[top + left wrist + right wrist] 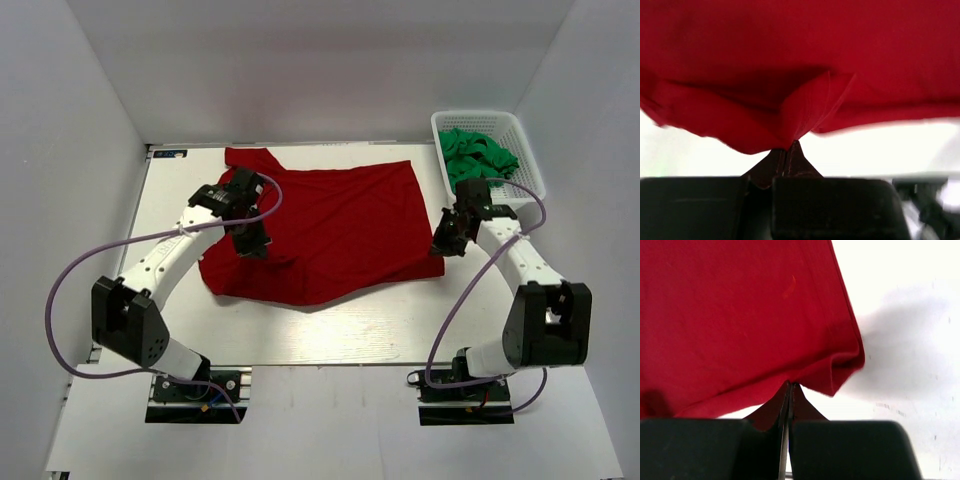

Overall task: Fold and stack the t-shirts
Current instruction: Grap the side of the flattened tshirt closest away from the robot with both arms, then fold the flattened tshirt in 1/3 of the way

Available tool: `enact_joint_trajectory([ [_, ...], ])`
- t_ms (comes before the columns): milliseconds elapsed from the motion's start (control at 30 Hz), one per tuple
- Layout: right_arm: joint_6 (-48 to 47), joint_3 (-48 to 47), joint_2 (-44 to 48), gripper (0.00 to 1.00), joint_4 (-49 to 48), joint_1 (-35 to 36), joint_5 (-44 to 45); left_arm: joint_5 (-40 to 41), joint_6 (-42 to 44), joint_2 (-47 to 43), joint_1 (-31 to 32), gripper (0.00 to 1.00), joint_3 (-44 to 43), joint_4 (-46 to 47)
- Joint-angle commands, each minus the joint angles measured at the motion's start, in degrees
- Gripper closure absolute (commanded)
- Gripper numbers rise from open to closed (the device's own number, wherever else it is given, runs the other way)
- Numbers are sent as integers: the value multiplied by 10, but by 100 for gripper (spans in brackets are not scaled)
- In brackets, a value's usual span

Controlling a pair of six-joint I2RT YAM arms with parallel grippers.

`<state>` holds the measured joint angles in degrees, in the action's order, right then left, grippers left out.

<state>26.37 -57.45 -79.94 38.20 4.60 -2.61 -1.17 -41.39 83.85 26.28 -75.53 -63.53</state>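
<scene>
The deep red t-shirt (330, 225) lies spread across the middle of the white table (330, 335), its near edge lifted. My left gripper (252, 245) is shut on the shirt's near left edge; the left wrist view shows the red cloth (800, 65) pinched between the fingertips (797, 150). My right gripper (445, 240) is shut on the shirt's near right corner; the right wrist view shows the red cloth (740, 315) held at the fingertips (795, 390). The bright green t-shirts (478, 155) lie bunched in the basket.
A white plastic lattice basket (527, 150) stands at the back right corner of the table. White walls enclose the table on the left, back and right. Purple cables loop beside each arm.
</scene>
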Motion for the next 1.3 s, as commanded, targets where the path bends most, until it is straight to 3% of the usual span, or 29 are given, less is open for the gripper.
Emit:
enact_joint_trajectory([
  [0,-23,-63,-25,100,18,0,-5,92,-18,7,-32,100,-22,10],
  [167,-27,-119,-71,100,29,0,-2,165,-18,-35,-55,100,-23,92],
  [500,-34,-168,-120,100,28,0,3,184,78,-66,-80,100,70,312],
  [733,-30,-180,-151,100,12,-1,1,173,109,-36,-85,100,77,441],
  [1000,-29,-205,-188,100,8,0,16,158,151,94,-102,100,24,422],
  [1167,-17,-228,-224,100,1,1,60,154,171,181,-113,92,-25,462],
  [1200,-14,-235,-228,100,0,0,73,146,171,195,-119,82,-44,471],
  [1267,-15,-244,-243,95,-12,1,87,133,178,239,-126,73,-68,486],
])
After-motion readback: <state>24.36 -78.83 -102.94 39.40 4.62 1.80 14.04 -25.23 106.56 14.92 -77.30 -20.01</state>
